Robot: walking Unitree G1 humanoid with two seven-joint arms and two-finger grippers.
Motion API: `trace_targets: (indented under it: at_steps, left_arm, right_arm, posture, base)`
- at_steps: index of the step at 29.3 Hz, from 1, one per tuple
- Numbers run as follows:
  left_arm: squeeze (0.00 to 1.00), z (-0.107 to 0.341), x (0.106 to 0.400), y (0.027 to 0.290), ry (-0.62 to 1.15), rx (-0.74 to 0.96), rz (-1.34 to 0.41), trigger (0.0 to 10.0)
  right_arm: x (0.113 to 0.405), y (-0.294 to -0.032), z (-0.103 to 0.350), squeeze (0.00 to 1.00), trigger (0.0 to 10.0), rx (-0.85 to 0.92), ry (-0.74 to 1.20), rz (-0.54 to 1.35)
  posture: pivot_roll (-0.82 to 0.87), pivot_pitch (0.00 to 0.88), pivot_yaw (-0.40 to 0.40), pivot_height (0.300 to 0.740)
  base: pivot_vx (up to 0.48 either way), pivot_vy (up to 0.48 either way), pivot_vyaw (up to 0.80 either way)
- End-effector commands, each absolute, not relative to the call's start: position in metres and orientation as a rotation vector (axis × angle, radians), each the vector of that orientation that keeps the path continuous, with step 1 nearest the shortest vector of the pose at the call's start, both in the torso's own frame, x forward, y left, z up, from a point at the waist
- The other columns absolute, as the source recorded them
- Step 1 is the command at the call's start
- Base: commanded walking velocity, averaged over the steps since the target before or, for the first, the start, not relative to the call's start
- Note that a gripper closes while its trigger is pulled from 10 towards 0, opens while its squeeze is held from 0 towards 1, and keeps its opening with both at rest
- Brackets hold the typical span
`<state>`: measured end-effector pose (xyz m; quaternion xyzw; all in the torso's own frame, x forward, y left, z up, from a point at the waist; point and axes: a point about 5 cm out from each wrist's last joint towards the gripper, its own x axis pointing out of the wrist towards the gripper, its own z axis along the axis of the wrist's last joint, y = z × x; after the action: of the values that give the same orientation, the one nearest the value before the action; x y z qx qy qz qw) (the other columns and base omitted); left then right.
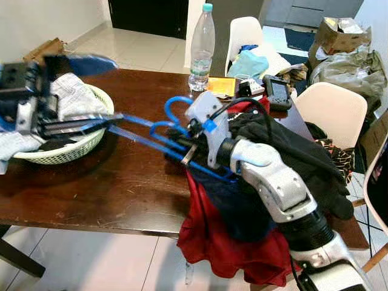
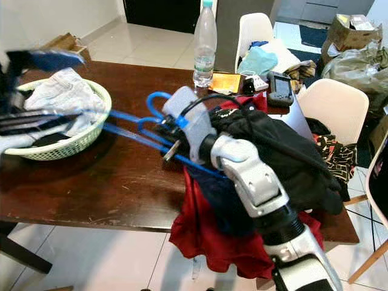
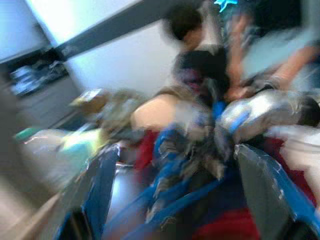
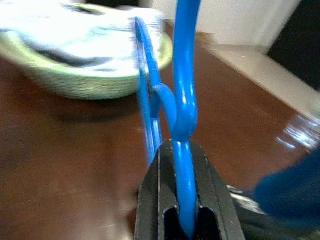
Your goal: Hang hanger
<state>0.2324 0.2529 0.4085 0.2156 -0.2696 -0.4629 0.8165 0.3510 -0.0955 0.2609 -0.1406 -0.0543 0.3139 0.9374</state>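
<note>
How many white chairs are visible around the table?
3: one white chair at the far side behind the water bottle, one at the table's right end, one partly in view at the right edge. More may be hidden.

Blue plastic hangers bunched together, hooks curling upward, long bars stretched just above the dark wooden tabletop, one shaft pinched in the right claw

Bare table front-left, basket left, clothes pile blocking right, bottle behind.

left pincer: open, blurred | right pincer: clamped, arm extended
</note>
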Motion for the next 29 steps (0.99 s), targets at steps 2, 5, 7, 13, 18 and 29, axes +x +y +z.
trace_targets:
  at_steps: [2,5,7,13,18,29]
  left_arm:
    - [0.0,0.43,0.223,0.266,-0.71,0.425,-0.807,10.0]
    - [0.0,0.423,0.224,0.265,-0.753,0.318,-0.783,10.0]
    - [0.0,0.419,0.225,0.264,-0.758,0.282,-0.785,10.0]
    - [0.0,0.386,0.236,0.273,-0.759,0.063,-0.74,10.0]
    - [0.0,0.366,0.246,0.287,-0.771,-0.084,-0.679,10.0]
    - [0.0,0.345,0.262,0.29,-0.796,-0.321,-0.654,10.0]
  right_arm:
    - [0.364,-0.126,0.27,0.0,0.0,-0.204,-0.123,0.432]
    - [0.369,-0.134,0.276,0.0,0.0,-0.053,-0.144,0.354]
    - [0.37,-0.135,0.279,0.0,0.0,0.002,-0.151,0.345]
    - [0.37,-0.138,0.295,0.0,0.0,0.299,-0.186,0.422]
    - [0.366,-0.142,0.314,0.0,0.0,0.41,-0.257,0.508]
    - [0.329,-0.116,0.338,0.0,10.0,0.356,-0.449,0.786]
  posture:
    - [0.2,0.119,-0.041,0.74]
    - [0.2,0.122,-0.043,0.74]
    - [0.2,0.122,-0.043,0.74]
    - [0.2,0.121,-0.05,0.74]
    - [0.19,0.115,-0.049,0.74]
    - [0.19,0.104,-0.04,0.74]
  base:
    - [0.0,0.0,0.0]
    - [0.0,0.0,0.0]
    - [0.0,0.0,0.0]
    - [0.0,0.0,0.0]
    - [0.0,0.0,0.0]
    - [0.0,0.0,0.0]
